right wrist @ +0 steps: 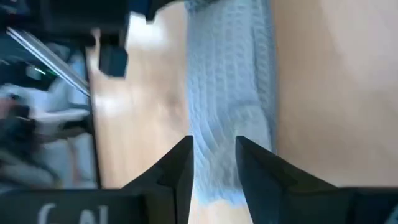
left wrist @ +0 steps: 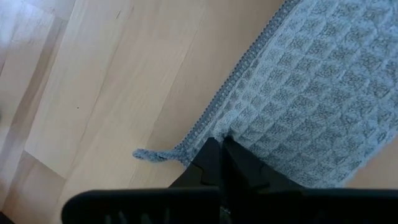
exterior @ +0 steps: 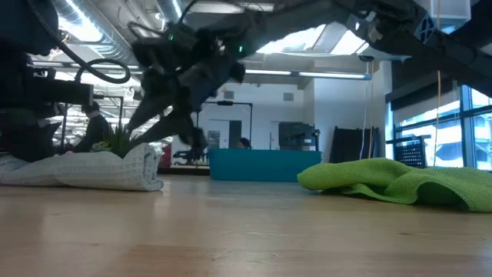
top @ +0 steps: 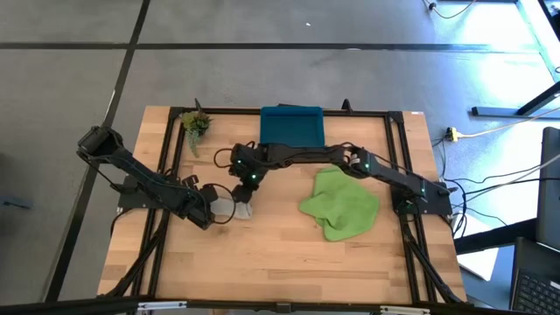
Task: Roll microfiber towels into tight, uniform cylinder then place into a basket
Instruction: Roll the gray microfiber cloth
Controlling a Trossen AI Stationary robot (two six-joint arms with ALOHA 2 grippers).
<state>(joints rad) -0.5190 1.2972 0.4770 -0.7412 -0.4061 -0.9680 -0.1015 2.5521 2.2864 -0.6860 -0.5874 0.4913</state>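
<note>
The light grey towel [top: 229, 208] lies as a low, long, partly rolled bundle on the table's left half [exterior: 92, 171]. My left gripper [top: 213, 216] is shut at the towel's left end [left wrist: 221, 149]. My right gripper [top: 248, 191] hangs open just above the towel's right end [exterior: 188, 127], with nothing between its fingers [right wrist: 214, 165]; the towel [right wrist: 230, 81] shows below it. The lime green towel [top: 341, 203] lies crumpled on the table's right half. The teal basket [top: 292, 127] stands at the far edge. My left gripper has its shut fingertips on the grey towel's stitched edge [left wrist: 208, 132], close to a corner whose tip [left wrist: 149, 154] sticks out beside them. The fingers come slanting down from the table's left. The towel lies on the table; the cloth puckers where they meet it.
A small green plant sprig [top: 196, 124] lies at the far left of the table. A black frame [top: 389, 157] runs around the tabletop. Bare wood [top: 262, 262] stretches along the near edge. Beyond the table, the low view shows a room with a person [exterior: 96, 127].
</note>
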